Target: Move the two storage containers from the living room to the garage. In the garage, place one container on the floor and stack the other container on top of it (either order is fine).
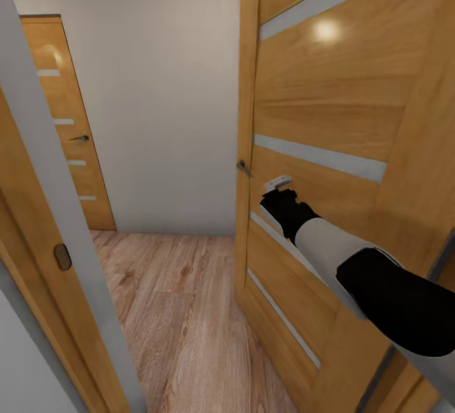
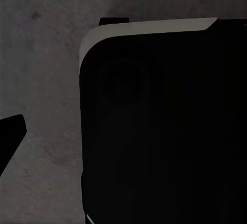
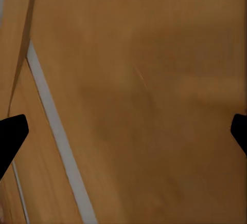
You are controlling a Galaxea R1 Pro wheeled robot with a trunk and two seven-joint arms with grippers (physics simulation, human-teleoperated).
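Doorway in transit, read left to right. At far left a door frame (image 1: 38,223) with a small latch plate (image 1: 62,256); behind it a closed far door (image 1: 66,129) with pale inlay strips, a plain white wall (image 1: 164,97), and a light wood-plank floor (image 1: 183,312). At right, the open wooden door (image 1: 328,122) with its lever handle (image 1: 244,168). The right arm reaches forward, forearm slightly raised, the right gripper (image 1: 278,183) close against the door face just beside the handle; in the right wrist view its dark fingertips (image 3: 11,131) stand wide apart with bare door panel between them (nothing held). In the left wrist view, one dark fingertip (image 2: 13,131) shows over mottled grey ground beside a dark robot housing (image 2: 164,121); the left pincer's opening cannot be told. The storage containers are out of sight here. By judgement, thin-walled open boxes are light and somewhat flexible, best pinched at a rim.
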